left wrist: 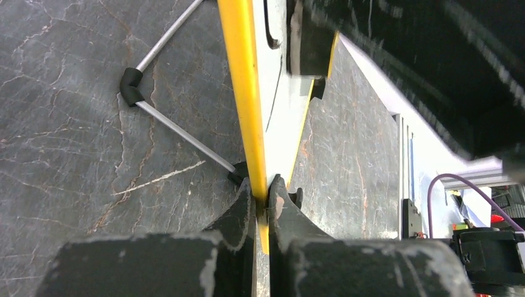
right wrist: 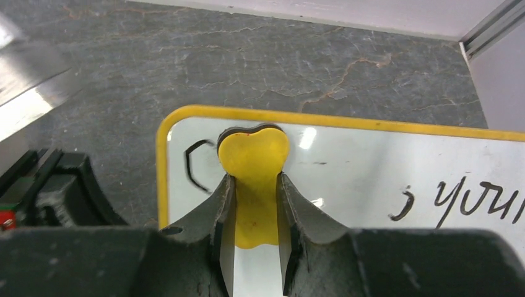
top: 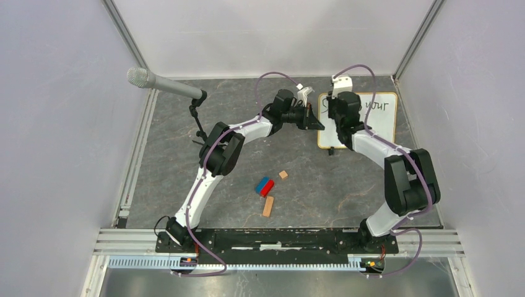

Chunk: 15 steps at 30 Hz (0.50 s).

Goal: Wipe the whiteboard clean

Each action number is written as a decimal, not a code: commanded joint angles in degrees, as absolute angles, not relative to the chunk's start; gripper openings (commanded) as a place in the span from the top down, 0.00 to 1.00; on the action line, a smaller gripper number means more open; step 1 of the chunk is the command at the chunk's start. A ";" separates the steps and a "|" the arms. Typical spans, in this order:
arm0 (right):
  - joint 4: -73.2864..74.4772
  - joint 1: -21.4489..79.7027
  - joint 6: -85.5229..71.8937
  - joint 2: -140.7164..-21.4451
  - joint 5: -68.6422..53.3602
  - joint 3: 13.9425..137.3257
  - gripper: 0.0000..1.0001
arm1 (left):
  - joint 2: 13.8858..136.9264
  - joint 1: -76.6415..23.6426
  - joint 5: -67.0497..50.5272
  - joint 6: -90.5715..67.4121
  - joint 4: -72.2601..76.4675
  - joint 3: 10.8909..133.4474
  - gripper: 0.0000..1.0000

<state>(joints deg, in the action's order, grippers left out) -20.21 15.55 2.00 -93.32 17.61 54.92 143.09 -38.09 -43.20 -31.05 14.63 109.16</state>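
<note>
Item 1 – whiteboard [top: 377, 127]: a white rectangular board with rounded corners and a yellow frame, propped up at a slant on metal legs on the grey stone-patterned table [top: 186, 185] at about 2 o'clock from the table's middle in the overhead view. Dark handwriting [right wrist: 477, 198] is showing on its surface; a curved stroke [right wrist: 197, 164] is sitting near one corner.

Item 2 – left gripper [left wrist: 263, 192]: reaching in from 9 o'clock of the board, its fingers are pinching the yellow frame edge between them, closed tight on it. Whether that edge is being lifted off the table cannot be told.

Item 3 – right gripper [right wrist: 254, 179]: its fingers are clamping the narrow stem of a yellow eraser [right wrist: 254, 151] with a dark pad beneath. The eraser's rounded head is hanging over the board just at 3 o'clock of the curved stroke, with the handwriting farther off at 3 o'clock. Contact with the surface cannot be told.

Item 4 – microphone [top: 164, 85]: on a small stand, sitting at about 10 o'clock on the table, well apart from the board.

Item 5 – blocks: a blue-and-red block [top: 265, 186], a small tan cube [top: 283, 174] and a tan bar [top: 267, 206] are lying together near 6 o'clock of the table's middle.
</note>
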 commanded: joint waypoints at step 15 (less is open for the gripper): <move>-10.63 11.67 -2.10 -95.62 14.03 57.07 0.93 | 142.30 -39.64 -43.73 -23.19 10.10 111.36 0.98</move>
